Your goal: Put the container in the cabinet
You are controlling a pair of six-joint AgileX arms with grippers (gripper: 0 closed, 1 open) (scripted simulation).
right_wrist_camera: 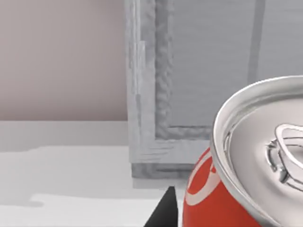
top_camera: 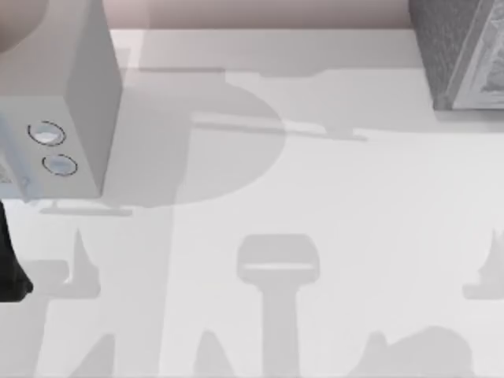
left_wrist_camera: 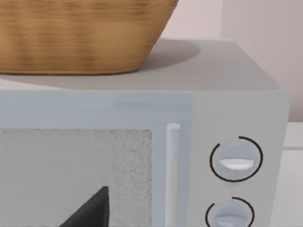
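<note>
The container [right_wrist_camera: 222, 198], a can with a red-and-white label and a grey metallic top, sits tilted and very close in the right wrist view. My right gripper [right_wrist_camera: 236, 222] is shut on it, with one dark fingertip [right_wrist_camera: 165, 213] showing beside the label. Behind it stands the cabinet [right_wrist_camera: 189, 71], grey and rough, with its framed panel door facing the can. From above, the cabinet [top_camera: 465, 47] occupies the table's far right corner. My left arm [top_camera: 9, 268] stays at the table's left edge, and a dark tip of its gripper [left_wrist_camera: 92, 210] points at the dial box.
A smooth light-grey box with two round dials [top_camera: 59, 118] stands at the far left. On top of this box [left_wrist_camera: 227, 80] sits a wicker basket [left_wrist_camera: 80, 33]. Arm shadows fall across the white table [top_camera: 331, 213].
</note>
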